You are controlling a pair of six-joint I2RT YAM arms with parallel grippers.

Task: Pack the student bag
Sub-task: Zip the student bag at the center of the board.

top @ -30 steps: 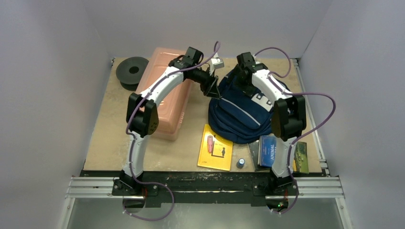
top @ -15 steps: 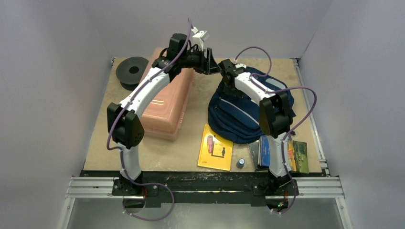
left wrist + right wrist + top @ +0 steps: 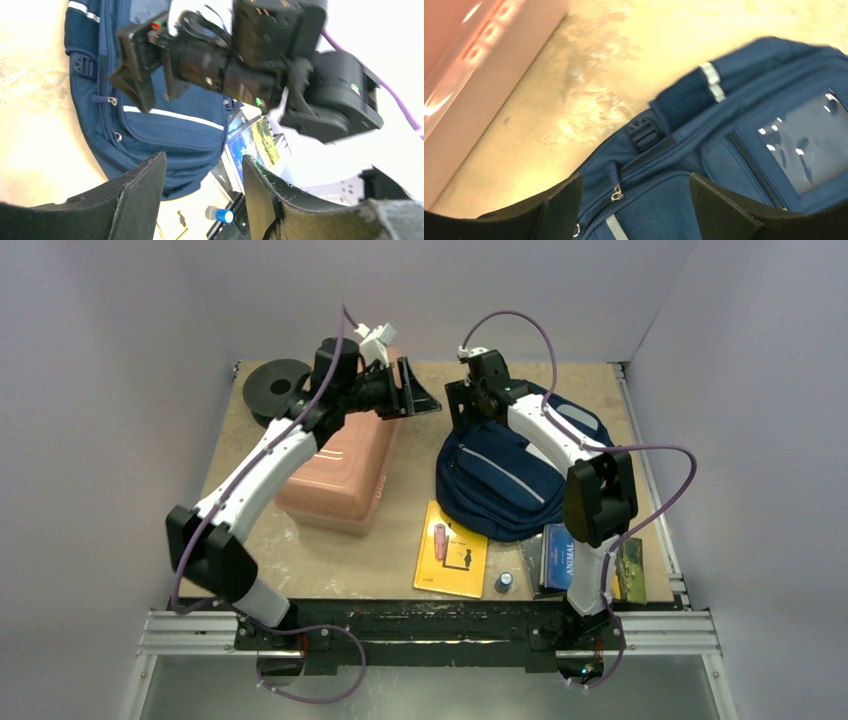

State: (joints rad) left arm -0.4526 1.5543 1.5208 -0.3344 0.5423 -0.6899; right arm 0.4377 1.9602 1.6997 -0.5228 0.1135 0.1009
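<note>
Plain pale walls enclose a brown worktop (image 3: 230, 530). The student bag (image 3: 500, 485) lies flat on it, right of centre in the overhead frame, with its front pockets facing up. I cannot make out any opening standing open. I judge the bag to be soft, limp fabric and light while unfilled, so it is likely to sag and fold if raised by one edge, and it offers no stiff rim to clamp. The soundest holds appear to be the zip pull (image 3: 616, 195) and the strap end at the black buckle (image 3: 644, 135), both at lower centre of my right wrist frame. My right fingers (image 3: 556, 207) stand wide apart with nothing between them, above the bag's upper-left corner in the overhead frame; the zip pull shows in the gap, near but untouched. My left fingers (image 3: 135, 195) are also parted and empty. They are raised over the far end of the pink box (image 3: 340, 465), left of the bag and clear of it, tips turned toward it. A yellow booklet (image 3: 450, 550), a small blue-capped bottle (image 3: 505, 581) and books (image 3: 560, 555) lie at the lower edge, outside the bag, so packing appears not yet begun.
</note>
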